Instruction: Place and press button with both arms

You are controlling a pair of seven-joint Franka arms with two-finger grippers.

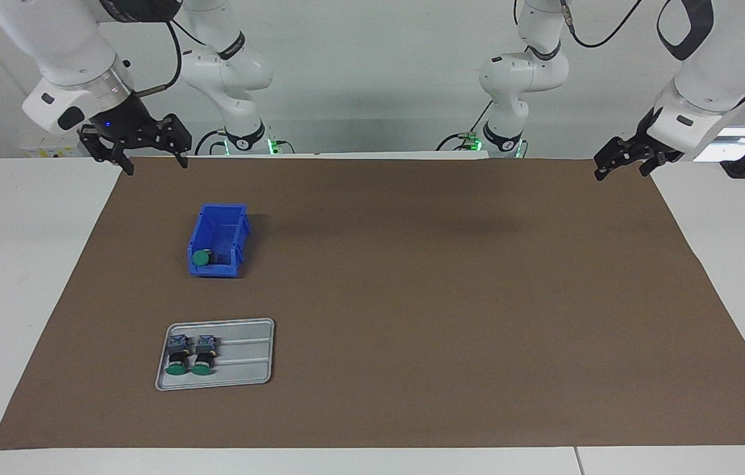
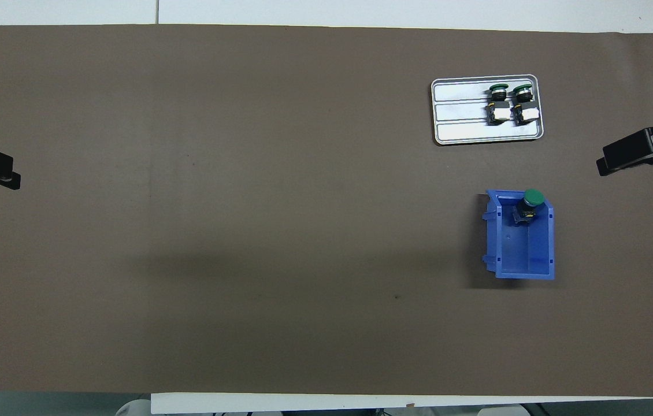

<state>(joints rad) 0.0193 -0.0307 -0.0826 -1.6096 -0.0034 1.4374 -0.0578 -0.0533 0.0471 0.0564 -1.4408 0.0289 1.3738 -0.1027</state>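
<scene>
Three small push-buttons with round green caps are seen. One button lies tilted in an open blue plastic bin, at the bin's end farther from the robots, presumably waiting to be picked. Two more lie side by side on a ribbed silver metal tray near the brown mat's edge farthest from the robots. The right gripper hangs over the mat's right side, fingers apart. The left gripper waits over the left side, fingers likewise apart; nothing is held.
</scene>
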